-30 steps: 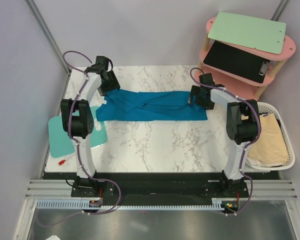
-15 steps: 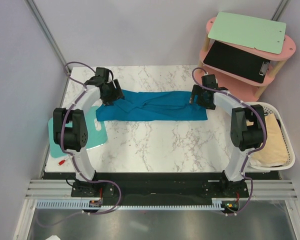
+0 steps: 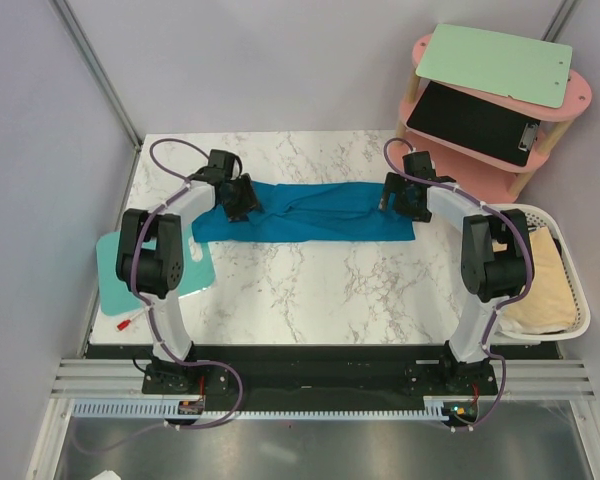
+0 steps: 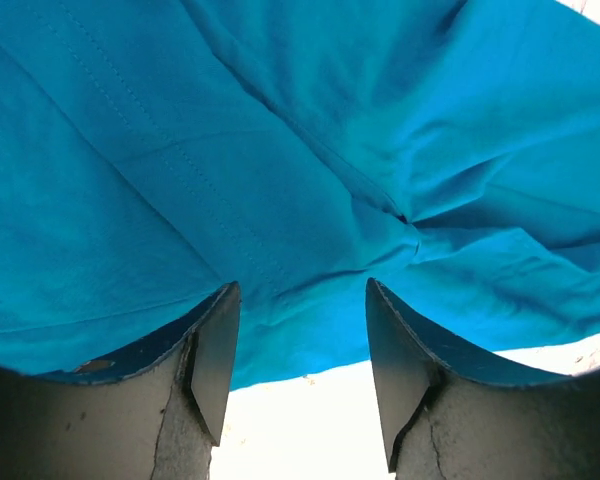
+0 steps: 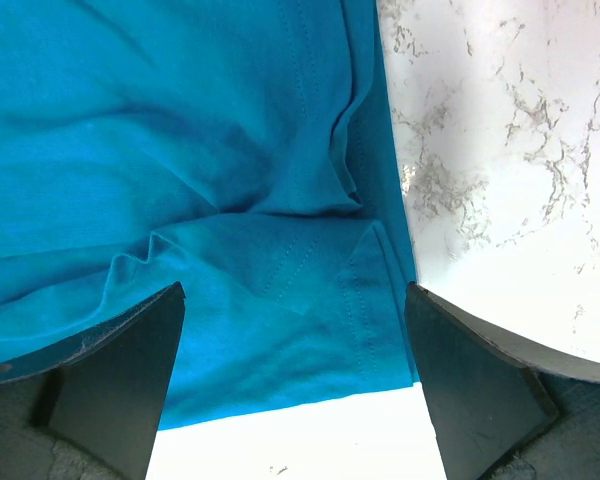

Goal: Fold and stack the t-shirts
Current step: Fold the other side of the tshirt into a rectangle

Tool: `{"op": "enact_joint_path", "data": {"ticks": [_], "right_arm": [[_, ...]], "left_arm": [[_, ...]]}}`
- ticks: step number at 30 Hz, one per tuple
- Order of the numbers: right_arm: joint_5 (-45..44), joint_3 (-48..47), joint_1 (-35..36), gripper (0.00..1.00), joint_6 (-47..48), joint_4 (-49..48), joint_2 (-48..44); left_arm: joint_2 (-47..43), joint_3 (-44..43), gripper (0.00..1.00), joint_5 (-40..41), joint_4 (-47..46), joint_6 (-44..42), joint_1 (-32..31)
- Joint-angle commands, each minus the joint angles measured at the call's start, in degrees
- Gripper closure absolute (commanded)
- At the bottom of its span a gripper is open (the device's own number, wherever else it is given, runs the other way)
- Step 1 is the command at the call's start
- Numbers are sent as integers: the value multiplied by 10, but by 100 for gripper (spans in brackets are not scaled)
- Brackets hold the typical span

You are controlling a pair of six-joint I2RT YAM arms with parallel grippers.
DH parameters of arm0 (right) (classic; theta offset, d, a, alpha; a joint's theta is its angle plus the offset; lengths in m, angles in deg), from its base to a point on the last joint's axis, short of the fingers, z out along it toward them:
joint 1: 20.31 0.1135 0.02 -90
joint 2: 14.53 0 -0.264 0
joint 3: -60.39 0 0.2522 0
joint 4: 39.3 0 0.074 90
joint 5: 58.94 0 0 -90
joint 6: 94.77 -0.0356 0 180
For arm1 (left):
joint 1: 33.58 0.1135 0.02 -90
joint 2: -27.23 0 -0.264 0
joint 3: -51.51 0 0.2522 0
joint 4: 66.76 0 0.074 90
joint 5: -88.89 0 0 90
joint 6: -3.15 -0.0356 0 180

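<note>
While the teal t-shirt (image 3: 320,212) lies as a long, rumpled band across the far half of the marble table (image 3: 320,290), we judge the fold to be at the grasping stage, with 2 ends to pick up. At the left end our left gripper (image 3: 242,198) hangs low over the cloth, its fingers (image 4: 212,345) moderately parted and holding nothing. We cannot tell whether the tips touch it. At the right end our right gripper (image 3: 395,193) sits over the hem corner, jaws spread wide, also empty. Next, we think each gripper must settle onto its edge, pinch through the layers, then lift in step. Further right, the cream t-shirts (image 3: 535,280) lie heaped in the white basket (image 3: 580,300).
</note>
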Motion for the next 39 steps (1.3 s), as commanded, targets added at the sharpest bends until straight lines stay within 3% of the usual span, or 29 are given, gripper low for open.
{"op": "enact_joint_path", "data": {"ticks": [1,7,9,13,24,32,33,34,35,36,38,39], "right_arm": [[4,1,-1,2,-1,-17,-13],[5,1,-1,2,-2,-17,-9],[6,1,-1,2,-2,-18,-8],[6,2,-1,2,-3,-18,-9],[11,5,-1,2,-5,-22,-11],[11,7,-1,2,-3,-25,-6],[10,7,-2,2,-3,-26,-3],[10,7,-1,2,-3,-26,-3],[11,10,-1,2,-2,-32,-3],[12,12,-1,2,-2,-34,-5],[16,16,0,2,3,-41,-9],[18,18,0,2,5,-43,-17]], "left_arm": [[11,-1,41,-5,-27,19,-2],[21,3,46,9,-26,24,-5],[28,-1,58,9,-26,23,-5],[39,-10,98,12,-26,25,-5],[-37,-31,98,39,-26,26,-5],[29,-122,98,19,-22,29,-5],[42,-153,96,12,-19,29,-5],[71,-171,66,7,-15,26,-5],[85,-190,51,3,-3,22,-5],[95,-222,29,-2,4,19,-5],[97,-231,15,1,8,13,-6],[88,-224,1,11,7,9,-9]]}}
